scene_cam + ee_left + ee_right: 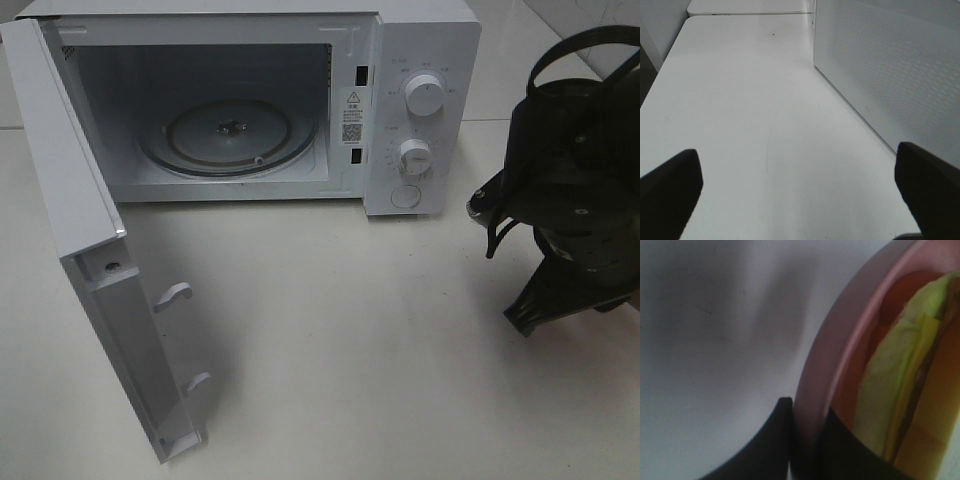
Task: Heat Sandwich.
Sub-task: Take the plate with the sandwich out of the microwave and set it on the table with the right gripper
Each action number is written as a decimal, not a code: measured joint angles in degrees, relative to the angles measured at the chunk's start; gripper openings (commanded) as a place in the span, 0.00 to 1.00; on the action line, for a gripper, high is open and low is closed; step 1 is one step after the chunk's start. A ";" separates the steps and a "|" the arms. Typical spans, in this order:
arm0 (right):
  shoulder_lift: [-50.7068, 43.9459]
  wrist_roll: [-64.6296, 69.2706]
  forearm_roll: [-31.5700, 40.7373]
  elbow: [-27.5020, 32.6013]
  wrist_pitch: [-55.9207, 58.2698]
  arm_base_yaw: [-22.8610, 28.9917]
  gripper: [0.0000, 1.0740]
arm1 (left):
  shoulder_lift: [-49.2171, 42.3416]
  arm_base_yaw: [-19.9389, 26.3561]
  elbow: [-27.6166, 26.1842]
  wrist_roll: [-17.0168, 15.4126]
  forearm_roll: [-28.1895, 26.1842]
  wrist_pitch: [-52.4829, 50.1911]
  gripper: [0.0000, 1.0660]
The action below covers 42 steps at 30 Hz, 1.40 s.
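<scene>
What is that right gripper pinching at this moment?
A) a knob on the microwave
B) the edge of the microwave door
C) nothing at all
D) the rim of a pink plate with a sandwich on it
D: in the right wrist view the right gripper has its fingers closed on either side of the pink plate's rim, with the sandwich lying on that plate.

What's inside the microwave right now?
Only the glass turntable in the microwave; no food visible. The door hides the cavity's far left edge.

Sandwich (900, 390) on pink plate (825, 370) (rim pinched).
</scene>
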 measured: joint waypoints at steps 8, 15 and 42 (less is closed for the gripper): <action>3.21 2.01 -1.89 0.00 -2.64 -1.83 0.07 | 0.00 0.00 0.00 0.00 0.00 0.00 0.95; 8.48 4.07 -2.23 -0.06 -6.93 -1.83 0.07 | 0.00 0.00 0.00 0.00 0.00 0.00 0.95; 18.11 10.83 -6.70 -0.11 -12.32 -1.89 0.18 | 0.00 0.00 0.00 0.00 0.00 0.00 0.95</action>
